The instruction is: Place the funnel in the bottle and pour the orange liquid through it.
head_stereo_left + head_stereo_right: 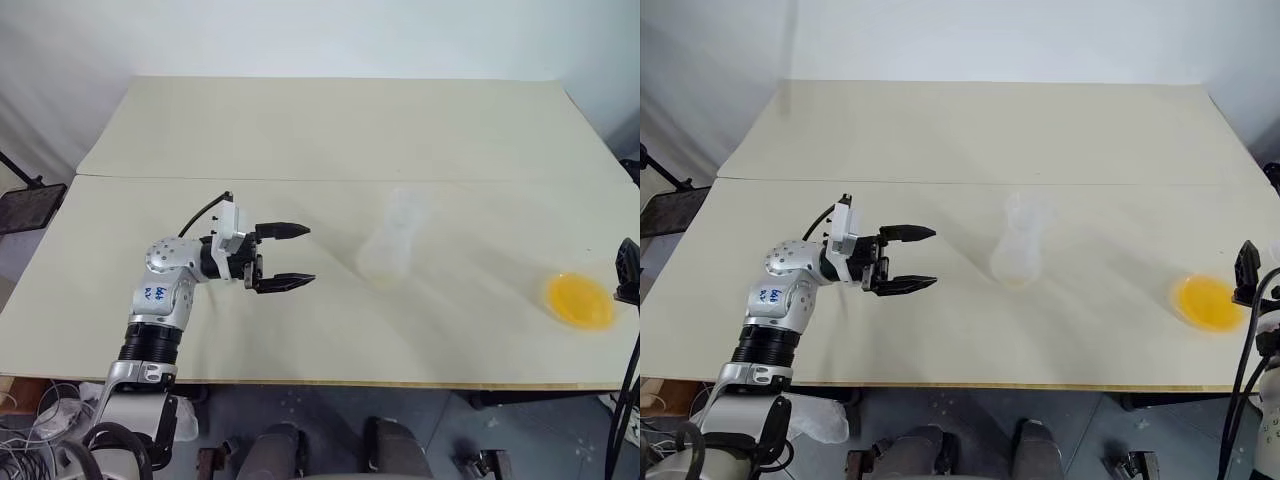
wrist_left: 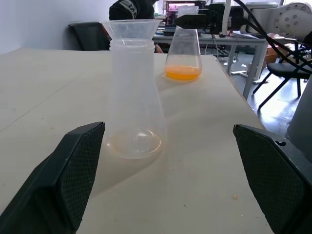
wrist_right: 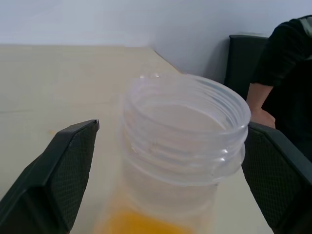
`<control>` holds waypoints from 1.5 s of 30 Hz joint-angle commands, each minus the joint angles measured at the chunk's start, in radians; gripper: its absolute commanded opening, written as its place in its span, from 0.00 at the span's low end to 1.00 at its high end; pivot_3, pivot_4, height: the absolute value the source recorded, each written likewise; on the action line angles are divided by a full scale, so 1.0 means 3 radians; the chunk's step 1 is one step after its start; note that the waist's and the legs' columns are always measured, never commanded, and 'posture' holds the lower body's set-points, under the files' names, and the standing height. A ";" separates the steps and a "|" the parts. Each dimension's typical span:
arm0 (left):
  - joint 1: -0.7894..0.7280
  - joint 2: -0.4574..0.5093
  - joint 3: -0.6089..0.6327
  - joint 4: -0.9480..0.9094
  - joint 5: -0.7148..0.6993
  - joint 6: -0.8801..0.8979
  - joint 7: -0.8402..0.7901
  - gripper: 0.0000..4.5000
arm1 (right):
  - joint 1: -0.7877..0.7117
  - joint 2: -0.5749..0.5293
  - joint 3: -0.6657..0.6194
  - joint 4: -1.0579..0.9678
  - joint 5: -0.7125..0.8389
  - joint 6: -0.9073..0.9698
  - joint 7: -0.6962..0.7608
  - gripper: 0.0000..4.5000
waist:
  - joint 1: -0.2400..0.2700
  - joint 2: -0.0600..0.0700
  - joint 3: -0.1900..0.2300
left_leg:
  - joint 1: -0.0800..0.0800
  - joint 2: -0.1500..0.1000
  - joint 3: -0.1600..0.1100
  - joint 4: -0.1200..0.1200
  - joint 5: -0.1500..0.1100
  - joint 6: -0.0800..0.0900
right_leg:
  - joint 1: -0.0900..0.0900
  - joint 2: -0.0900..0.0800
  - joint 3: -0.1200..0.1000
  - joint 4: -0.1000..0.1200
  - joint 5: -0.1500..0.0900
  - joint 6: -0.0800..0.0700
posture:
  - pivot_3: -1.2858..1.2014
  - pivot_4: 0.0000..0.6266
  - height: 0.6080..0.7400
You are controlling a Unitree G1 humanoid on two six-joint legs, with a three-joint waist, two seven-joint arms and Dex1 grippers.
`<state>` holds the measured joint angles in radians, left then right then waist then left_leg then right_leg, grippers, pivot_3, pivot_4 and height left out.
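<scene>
The clear bottle (image 1: 392,250) stands mid-table with the transparent funnel (image 2: 130,28) seated in its neck. To its left my left gripper (image 1: 309,255) is open, level and aimed at the bottle (image 2: 134,97), a short gap away and holding nothing. The orange liquid (image 1: 580,300) lies in the base of a second clear flask (image 2: 183,51) near the table's right front edge. My right gripper (image 3: 170,126) is open, one finger on each side of that flask's threaded neck (image 3: 185,126). I cannot tell whether the fingers touch it.
The beige table (image 1: 330,130) stretches far behind the bottle, with a seam across its middle. A person in a dark sleeve (image 3: 278,58) sits beyond the table's right end beside a dark chair (image 3: 241,63). A black stand (image 1: 30,205) is off the left edge.
</scene>
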<state>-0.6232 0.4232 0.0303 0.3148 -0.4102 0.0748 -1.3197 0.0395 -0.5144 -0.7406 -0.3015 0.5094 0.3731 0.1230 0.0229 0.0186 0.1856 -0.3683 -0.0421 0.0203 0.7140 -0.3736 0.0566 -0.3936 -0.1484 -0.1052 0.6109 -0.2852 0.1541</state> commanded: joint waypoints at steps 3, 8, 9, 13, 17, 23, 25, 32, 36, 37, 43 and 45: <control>-0.0031 0.0047 0.0045 -0.0086 -0.0067 -0.0019 0.0008 1.00 | -0.0080 -0.0059 -0.0048 -0.0037 -0.0010 0.0027 -0.0021 0.79 | 0.0002 0.0000 0.0000 | 0.0000 0.0000 0.0000 0.0000 0.0000 0.0000 | 0.0000 0.0000 0.0000 0.0000 0.0000 0.0000 | 0.52 0.24 1.00; -0.0078 0.0042 0.0039 -0.0006 -0.0054 -0.0050 -0.0004 1.00 | -0.0073 -0.0030 -0.0052 -0.0145 0.0039 0.0088 -0.0016 0.62 | 0.0001 0.0000 0.0000 | 0.0000 0.0000 -0.0001 0.0000 0.0000 0.0000 | 0.0000 0.0000 0.0000 0.0000 0.0000 0.0000 | 0.52 0.24 1.00; -0.0089 0.0040 0.0038 0.0011 -0.0053 -0.0056 -0.0008 1.00 | -0.0059 -0.0022 -0.0044 -0.0193 0.0056 0.0108 -0.0010 0.62 | 0.0001 0.0000 0.0000 | 0.0000 0.0000 -0.0001 0.0000 0.0000 0.0000 | 0.0000 0.0000 0.0000 0.0000 0.0000 0.0000 | 0.52 0.24 1.00; -0.0161 0.0039 0.0030 0.0127 -0.0038 -0.0107 -0.0059 1.00 | -0.0038 -0.0048 0.0019 -0.0486 0.0094 0.0211 -0.0012 0.62 | 0.0000 0.0000 0.0000 | -0.0001 0.0000 0.0000 0.0000 0.0000 0.0000 | 0.0000 0.0000 0.0000 -0.0001 0.0000 0.0000 | 0.52 0.24 1.00; -0.0357 0.0047 -0.0018 0.0398 0.0016 -0.0205 -0.0200 1.00 | -0.0106 -0.0317 0.0245 -0.0948 0.0081 0.0488 0.0048 0.62 | 0.0000 0.0006 0.0003 | -0.0002 0.0000 0.0002 0.0000 0.0000 0.0000 | -0.0001 0.0000 0.0000 -0.0002 0.0000 0.0000 | 0.52 0.24 1.00; -0.0736 0.0064 -0.0020 0.0911 0.0088 -0.0402 -0.0403 1.00 | -0.0451 -0.0665 0.0634 -0.1373 -0.0098 0.0876 -0.0092 0.62 | 0.0010 0.0006 0.0003 | -0.0005 -0.0001 -0.0001 0.0001 0.0000 0.0000 | -0.0002 0.0000 -0.0004 -0.0003 0.0000 0.0000 | 0.52 0.24 1.00; -0.0847 0.0062 -0.0012 0.1045 0.0085 -0.0421 -0.0477 1.00 | -0.0582 -0.0725 0.0786 -0.1459 -0.0168 0.0960 -0.0121 0.62 | 0.0008 0.0004 0.0004 | -0.0006 -0.0001 -0.0001 0.0000 0.0000 0.0000 | -0.0002 0.0000 -0.0005 -0.0005 0.0000 0.0000 | 0.52 0.24 1.00; -0.1279 -0.0023 0.0163 0.1694 0.0028 -0.0696 -0.0591 1.00 | -0.1079 -0.1034 0.1504 -0.1503 -0.0638 0.1060 -0.0032 0.62 | 0.0001 0.0001 0.0005 | -0.0011 -0.0002 -0.0001 0.0000 0.0000 0.0001 | -0.0004 0.0000 -0.0007 -0.0007 0.0000 0.0001 | 0.52 0.24 1.00; -0.1391 -0.0101 0.0245 0.1904 0.0003 -0.0770 -0.0682 1.00 | -0.1302 -0.1218 0.1851 -0.1438 -0.0967 0.1035 0.0089 0.62 | 0.0000 0.0000 0.0006 | -0.0012 -0.0002 -0.0001 -0.0001 0.0000 0.0001 | -0.0005 0.0000 -0.0009 -0.0008 0.0000 0.0001 | 0.52 0.24 1.00; -0.1398 -0.0115 0.0247 0.1935 0.0008 -0.0782 -0.0715 1.00 | -0.1392 -0.1247 0.1968 -0.1423 -0.1053 0.1030 0.0113 0.62 | -0.0003 -0.0001 0.0007 | -0.0012 -0.0002 0.0000 0.0000 -0.0001 0.0002 | -0.0005 0.0000 -0.0010 -0.0007 0.0001 0.0001 | 0.52 0.24 1.00; -0.1407 -0.0127 0.0232 0.2110 0.0088 -0.0846 -0.0824 1.00 | -0.1778 -0.1394 0.2555 -0.1286 -0.1590 0.0964 0.0300 0.62 | -0.0002 -0.0007 0.0010 | -0.0015 -0.0001 -0.0001 0.0000 -0.0001 0.0002 | -0.0009 0.0000 -0.0011 -0.0006 0.0001 0.0001 | 0.52 0.24 1.00; -0.1405 -0.0131 0.0248 0.2137 0.0081 -0.0862 -0.0838 1.00 | -0.1854 -0.1437 0.2741 -0.1273 -0.1781 0.0902 0.0407 0.62 | -0.0001 -0.0007 0.0010 | -0.0017 -0.0002 -0.0001 0.0000 -0.0001 0.0002 | -0.0009 -0.0001 -0.0012 -0.0007 0.0001 0.0001 | 0.52 0.24 1.00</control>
<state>-1.0201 0.3749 0.0956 0.9609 -0.3845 -0.1676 -1.5011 -0.4886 -0.9219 0.0711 -0.6593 0.0352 0.6765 0.2263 0.0226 0.0164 0.1887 -0.3742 -0.0426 0.0198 0.7141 -0.3739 0.0573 -0.3969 -0.1485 -0.1089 0.6085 -0.2849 0.1546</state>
